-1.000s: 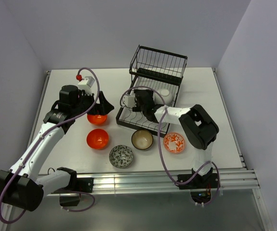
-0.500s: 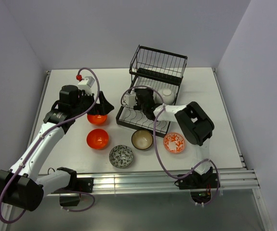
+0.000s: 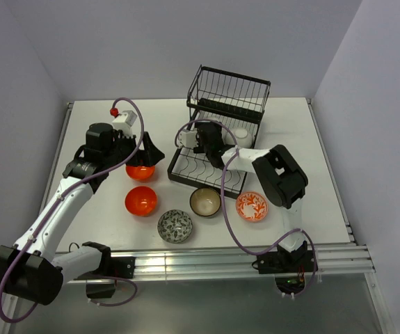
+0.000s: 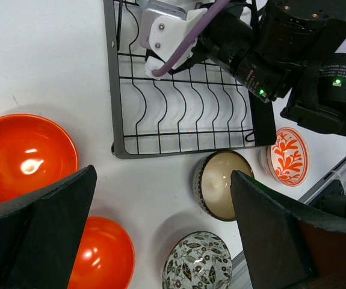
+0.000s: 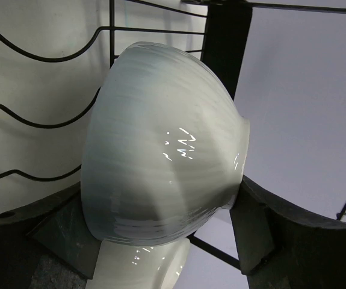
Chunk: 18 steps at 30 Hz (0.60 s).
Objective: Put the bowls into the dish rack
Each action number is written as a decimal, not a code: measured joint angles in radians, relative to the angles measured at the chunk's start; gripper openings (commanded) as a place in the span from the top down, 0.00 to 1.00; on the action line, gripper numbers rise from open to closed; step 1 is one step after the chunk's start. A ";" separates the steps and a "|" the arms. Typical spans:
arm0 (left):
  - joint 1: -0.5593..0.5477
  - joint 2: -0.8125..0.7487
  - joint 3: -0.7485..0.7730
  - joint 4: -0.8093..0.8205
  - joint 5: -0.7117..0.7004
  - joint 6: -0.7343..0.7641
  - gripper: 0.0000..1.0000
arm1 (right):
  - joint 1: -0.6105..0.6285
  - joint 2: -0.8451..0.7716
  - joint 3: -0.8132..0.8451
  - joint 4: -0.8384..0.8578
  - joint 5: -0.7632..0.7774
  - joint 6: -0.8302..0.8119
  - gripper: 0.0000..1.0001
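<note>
The black wire dish rack (image 3: pixel 201 169) stands at the back middle, its slotted tray in front and its raised basket behind. My right gripper (image 3: pixel 212 139) is over the tray, shut on a white bowl (image 5: pixel 160 138) held on its side; a second white bowl (image 5: pixel 142 268) lies just below it. A white bowl (image 3: pixel 240 135) shows at the tray's back right. My left gripper (image 3: pixel 149 154) is open and empty above an orange-red bowl (image 3: pixel 142 171). On the table lie another orange-red bowl (image 3: pixel 141 200), a grey-patterned bowl (image 3: pixel 175 225), a brown dark-rimmed bowl (image 3: pixel 205 202) and an orange-and-white bowl (image 3: pixel 252 206).
The left wrist view shows the rack tray (image 4: pixel 179 114), both orange-red bowls (image 4: pixel 22 156), the brown bowl (image 4: pixel 224 192) and the grey-patterned bowl (image 4: pixel 200 262) between its wide fingers. Walls close in the table on three sides. A metal rail (image 3: pixel 206 261) runs along the near edge.
My right gripper has moved a little toward the back of the rack tray, and its elbow has swung in to the left. The left arm and the loose bowls have not moved.
</note>
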 measured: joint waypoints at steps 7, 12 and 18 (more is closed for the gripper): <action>0.001 0.000 0.000 -0.001 -0.004 0.000 0.01 | -0.010 0.058 0.048 -0.030 0.003 -0.005 0.46; 0.001 0.000 0.000 -0.004 -0.008 0.000 0.01 | -0.015 0.058 0.082 -0.090 -0.008 0.006 0.27; 0.002 0.000 0.000 -0.007 -0.009 0.000 0.00 | -0.020 0.058 0.127 -0.186 -0.028 0.042 0.02</action>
